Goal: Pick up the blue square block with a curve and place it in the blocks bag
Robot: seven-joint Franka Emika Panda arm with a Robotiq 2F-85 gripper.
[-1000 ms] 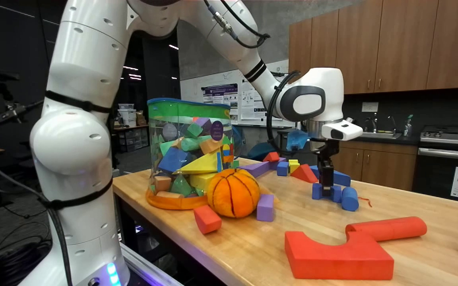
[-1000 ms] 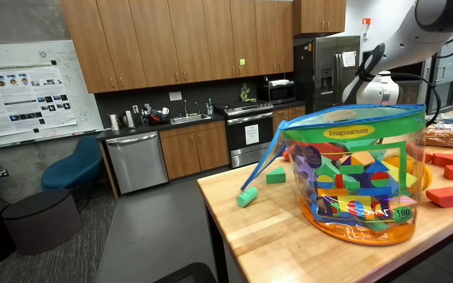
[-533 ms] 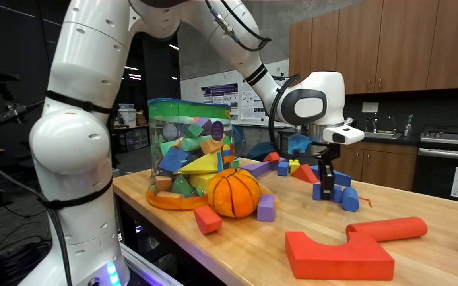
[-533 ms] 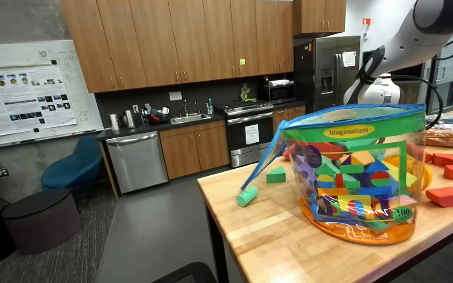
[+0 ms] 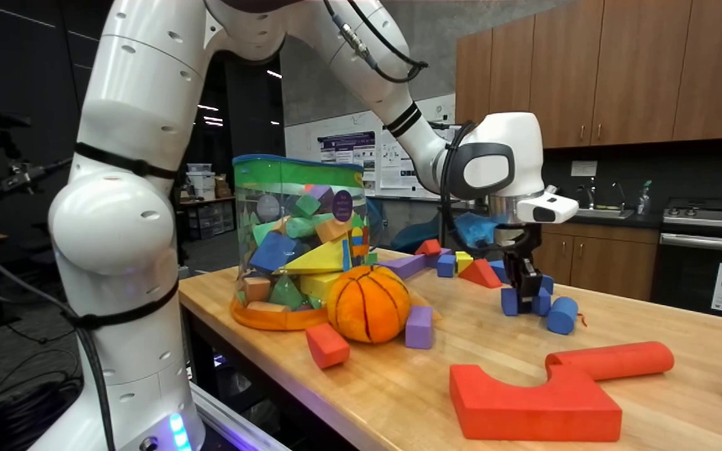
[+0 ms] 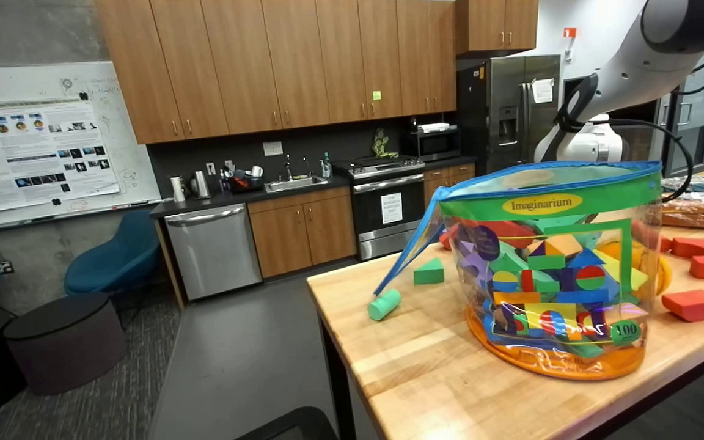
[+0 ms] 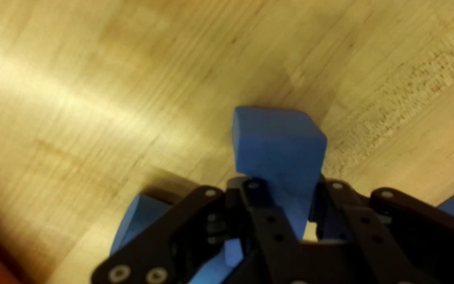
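The blue square block with a curve (image 7: 280,154) sits between the dark fingers in the wrist view, and my gripper (image 7: 290,193) is shut on it. In an exterior view the gripper (image 5: 528,302) points down over the table, with blue block showing on both sides of the near finger. I cannot tell whether the block still touches the table. The blocks bag (image 5: 298,172), clear with a green band, stands near the table edge with many coloured blocks inside. Its blue zipped top (image 6: 572,177) looks open.
Close beside the held block lies a blue cylinder (image 5: 563,314). An orange ball (image 5: 368,305) and a purple block (image 5: 418,327) stand between bag and gripper. Red pieces (image 5: 536,404) lie in front; a red triangle (image 5: 480,274) and several other blocks are behind.
The gripper has closed on the blue block. It has tilted and moved slightly right in an exterior view, the block shifting with it; the blue cylinder has also moved a little right.
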